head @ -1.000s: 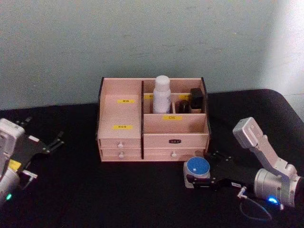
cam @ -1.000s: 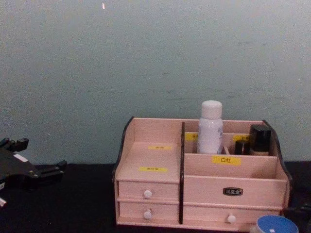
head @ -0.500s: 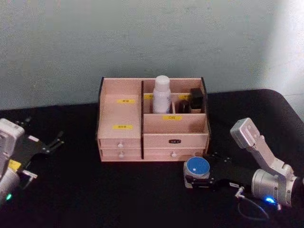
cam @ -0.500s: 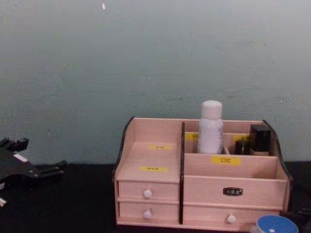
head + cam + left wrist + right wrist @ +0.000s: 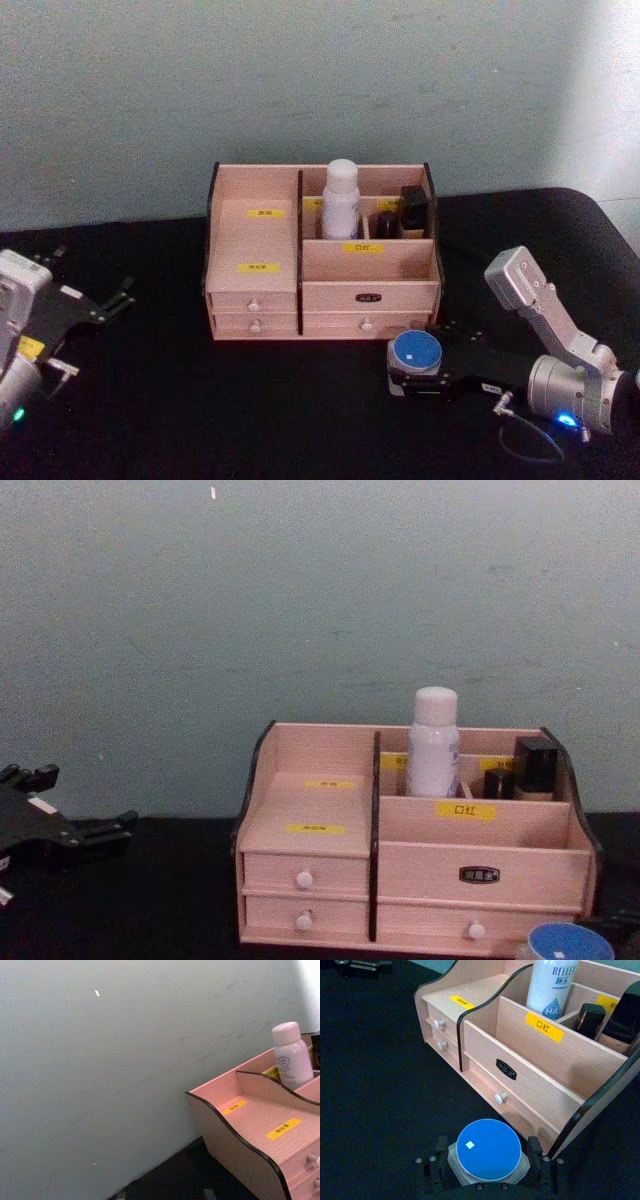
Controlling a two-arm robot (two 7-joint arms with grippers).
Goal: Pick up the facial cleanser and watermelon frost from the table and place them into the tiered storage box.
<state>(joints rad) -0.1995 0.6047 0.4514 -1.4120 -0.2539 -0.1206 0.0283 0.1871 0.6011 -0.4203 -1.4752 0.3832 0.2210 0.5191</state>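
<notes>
Right gripper [image 5: 487, 1154] is open around the probably light, rigid, slick-sided watermelon frost [image 5: 488, 1147]; left gripper [image 5: 92, 275] rests splayed near the table's [image 5: 200, 410] left edge.

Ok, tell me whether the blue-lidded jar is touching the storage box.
Apart. The right wrist view shows a strip of black table between the watermelon frost and the front of the tiered storage box.

The tiered storage box [image 5: 320, 290] is pale, matt, grained wood. The facial cleanser [image 5: 341, 200] is smooth white plastic; the watermelon frost [image 5: 489, 1150] has a frosted body and smooth blue lid. The table [image 5: 200, 400] is matt black.
</notes>
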